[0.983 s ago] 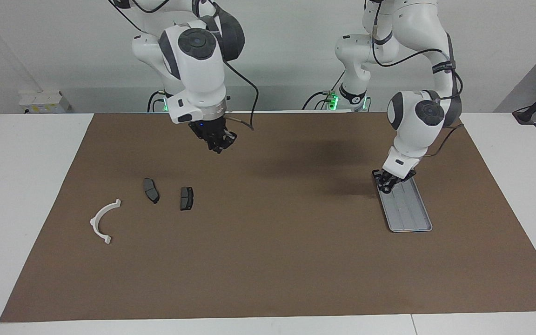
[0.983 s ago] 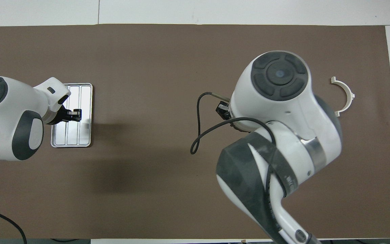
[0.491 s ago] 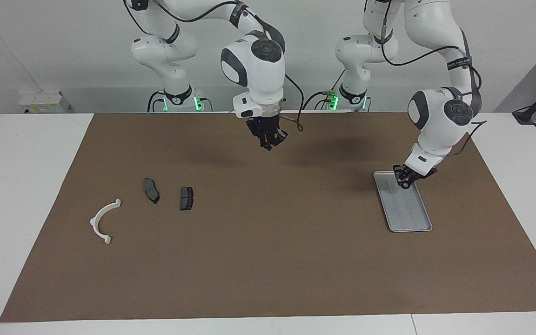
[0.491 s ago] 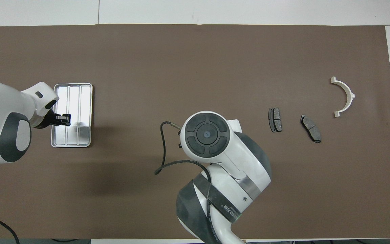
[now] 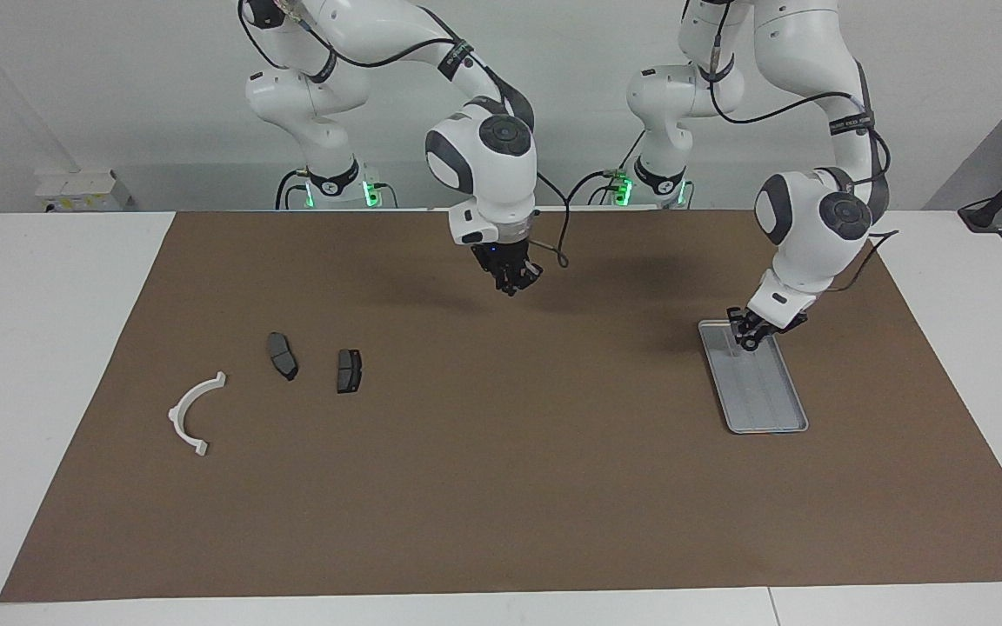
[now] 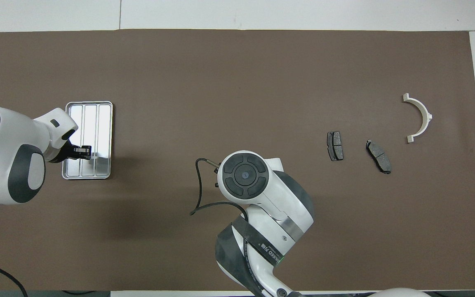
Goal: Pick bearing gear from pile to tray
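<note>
While R gripper [image 5: 514, 285] hangs clenched over mat [image 5: 501, 487], L gripper [image 5: 746, 340] over tray [image 5: 766, 409], grip unclear.

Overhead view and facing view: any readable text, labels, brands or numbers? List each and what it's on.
Strap on the right arm, overhead view: white print, too blurred to read.
Strap on the left arm, facing view: white print, too small to read.
Strap on the right arm, facing view: white print, too small to read.
tray, brake pads, white half-ring: no text.
</note>
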Robot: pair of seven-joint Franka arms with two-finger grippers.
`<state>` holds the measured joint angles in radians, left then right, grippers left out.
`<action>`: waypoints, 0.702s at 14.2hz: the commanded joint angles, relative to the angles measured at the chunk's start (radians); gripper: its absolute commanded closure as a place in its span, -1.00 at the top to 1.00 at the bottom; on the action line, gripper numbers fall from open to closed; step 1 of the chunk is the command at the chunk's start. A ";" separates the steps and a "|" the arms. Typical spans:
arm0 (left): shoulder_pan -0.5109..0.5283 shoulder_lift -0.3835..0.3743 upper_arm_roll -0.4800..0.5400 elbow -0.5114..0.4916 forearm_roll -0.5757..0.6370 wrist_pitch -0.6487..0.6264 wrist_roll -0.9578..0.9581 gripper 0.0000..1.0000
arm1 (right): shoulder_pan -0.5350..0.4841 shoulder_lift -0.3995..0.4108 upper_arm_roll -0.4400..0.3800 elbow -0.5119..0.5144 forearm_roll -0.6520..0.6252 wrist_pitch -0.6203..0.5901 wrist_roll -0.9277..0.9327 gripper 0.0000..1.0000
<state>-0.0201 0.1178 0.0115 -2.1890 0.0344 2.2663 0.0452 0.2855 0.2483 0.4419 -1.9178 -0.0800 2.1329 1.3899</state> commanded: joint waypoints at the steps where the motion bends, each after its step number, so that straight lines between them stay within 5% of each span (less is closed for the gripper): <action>1: 0.003 -0.010 -0.005 -0.041 -0.025 0.056 0.019 -1.00 | 0.001 0.018 0.000 -0.033 -0.043 0.044 0.024 -1.00; 7: 0.000 0.014 -0.005 -0.051 -0.027 0.093 0.021 -1.00 | 0.044 0.170 -0.002 -0.024 -0.210 0.162 0.175 -1.00; 10: 0.000 0.025 -0.005 -0.051 -0.027 0.104 0.022 -1.00 | 0.044 0.178 -0.002 -0.026 -0.213 0.171 0.179 -1.00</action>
<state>-0.0202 0.1423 0.0053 -2.2206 0.0218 2.3375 0.0464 0.3313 0.4046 0.4414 -1.9470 -0.2617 2.2798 1.5425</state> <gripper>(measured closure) 0.652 0.758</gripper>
